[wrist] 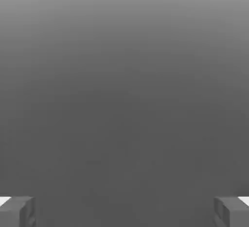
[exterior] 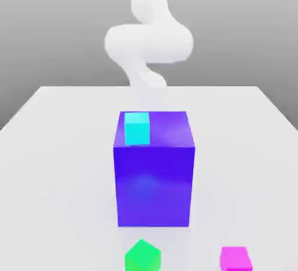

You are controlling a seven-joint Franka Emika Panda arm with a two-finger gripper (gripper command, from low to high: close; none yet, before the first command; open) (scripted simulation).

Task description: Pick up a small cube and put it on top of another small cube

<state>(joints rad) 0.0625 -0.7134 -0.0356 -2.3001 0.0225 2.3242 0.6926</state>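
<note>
Magenta cube [exterior: 236, 258] on table, well apart from open end effector [wrist: 124, 211].

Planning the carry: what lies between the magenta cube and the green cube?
Nothing: in the exterior view, bare table separates the magenta cube from the green cube.

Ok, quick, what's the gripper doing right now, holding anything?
Gripper: open, fingers wide apart, nothing between them. Pink cube sits on the table.

big blue-purple block [exterior: 153, 185] sits mid-table blocking the way; magenta cube [exterior: 236, 259] and green cube [exterior: 142, 257] stand apart, open above.
</note>
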